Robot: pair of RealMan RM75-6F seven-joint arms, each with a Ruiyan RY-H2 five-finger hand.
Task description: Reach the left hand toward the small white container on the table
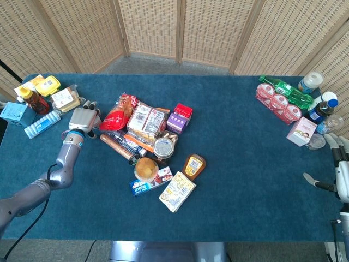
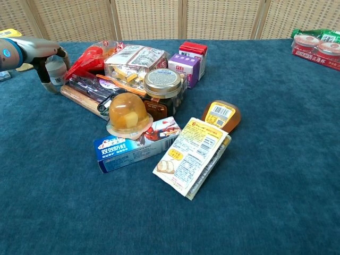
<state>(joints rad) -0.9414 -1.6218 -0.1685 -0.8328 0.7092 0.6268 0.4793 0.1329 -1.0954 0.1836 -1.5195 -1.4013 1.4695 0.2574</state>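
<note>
The small white container (image 2: 55, 70) stands on the blue table (image 2: 276, 159) at the far left of the chest view, next to a red snack bag (image 2: 90, 56). My left hand (image 2: 47, 57) reaches over it, the thumb low on its left side and the fingers (image 2: 65, 53) arched behind it. I cannot see firm contact. In the head view my left hand (image 1: 83, 117) partly covers the container, which shows between thumb and fingers there. My right hand (image 1: 339, 176) hangs at the table's right edge, fingers apart and holding nothing.
A pile of snacks lies mid-table: a jar (image 1: 163, 147), a pudding cup (image 1: 146, 168), a purple carton (image 1: 178, 121), a honey bottle (image 1: 194, 166). Boxes and a bottle (image 1: 34, 100) crowd the far left corner. Bottles and yoghurt cups (image 1: 278, 101) stand at the right.
</note>
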